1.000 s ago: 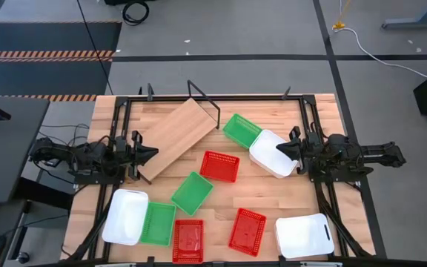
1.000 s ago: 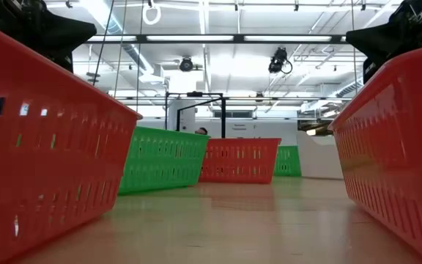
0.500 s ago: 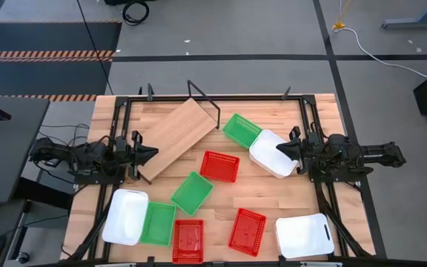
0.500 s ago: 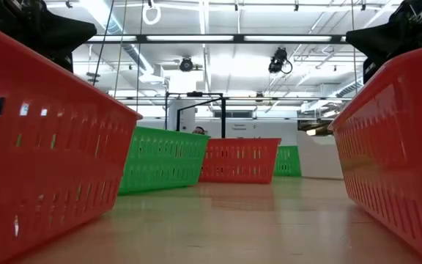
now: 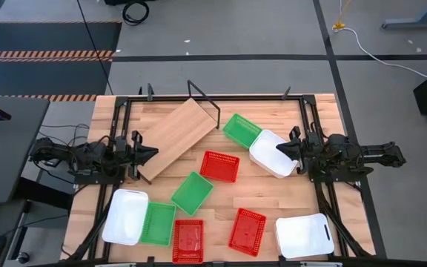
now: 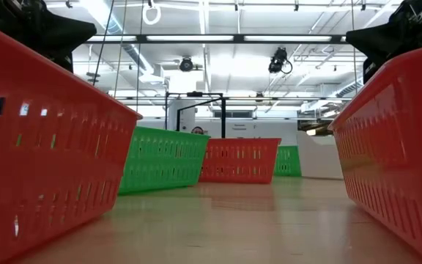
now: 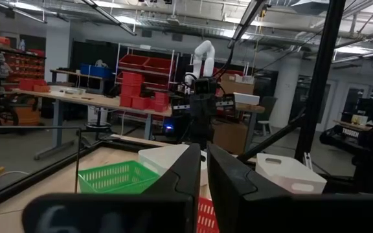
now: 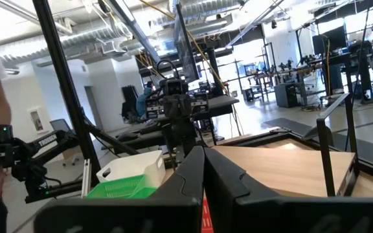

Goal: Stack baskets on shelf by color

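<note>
Left gripper (image 5: pixel 151 153) at the worktop's left edge and right gripper (image 5: pixel 281 148) at its right edge, both closed, empty

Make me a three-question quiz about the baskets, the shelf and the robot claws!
1. Where is the shelf?
A. far left part of the table, lying slanted
B. near right corner
C. under a white basket

2. How many red baskets are on the table?
A. one
B. three
C. five

3. What is the right claw doing?
A. carrying a green basket
B. shut, holding nothing
C. wide open

Answers: 1 A, the plank lies diagonally beside the left claw. 2 B, one red basket mid-table, two along the near edge. 3 B, its fingers meet with nothing between.
</note>
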